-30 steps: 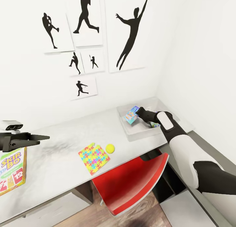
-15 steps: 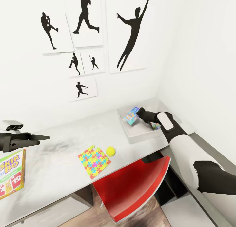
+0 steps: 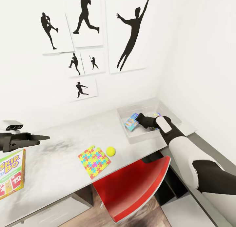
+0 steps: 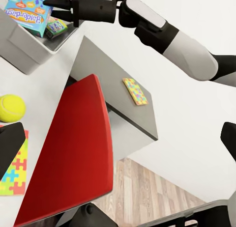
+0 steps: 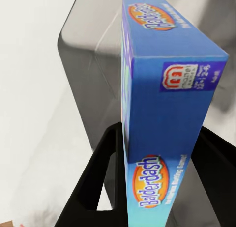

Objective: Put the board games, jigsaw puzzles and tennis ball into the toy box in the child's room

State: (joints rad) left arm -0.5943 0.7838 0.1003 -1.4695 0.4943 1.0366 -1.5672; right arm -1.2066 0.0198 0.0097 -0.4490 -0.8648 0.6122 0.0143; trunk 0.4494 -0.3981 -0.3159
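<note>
My right gripper (image 3: 139,118) is shut on the light blue board game (image 3: 131,121) and holds it tilted low inside the grey toy box (image 3: 123,122) at the table's far right. In the right wrist view the blue box (image 5: 162,89) sits clamped between the black fingers (image 5: 93,187). A second small printed box (image 4: 56,26) lies in the bin. One jigsaw puzzle (image 3: 94,157) and the tennis ball (image 3: 110,151) rest mid-table. The green board game (image 3: 11,173) lies at the left edge, just below my open left gripper (image 3: 42,137). Another jigsaw puzzle (image 4: 134,91) lies on a grey top.
A red chair (image 3: 137,184) is tucked under the white table (image 3: 62,148) in front of the puzzle and ball. Athlete silhouettes (image 3: 131,33) hang on the white wall behind. The right wall closes in just past the toy box. Wood floor (image 4: 142,192) shows below.
My right gripper has dropped lower, carrying the blue board game from above the rim down into the toy box. The left arm has stayed put.
</note>
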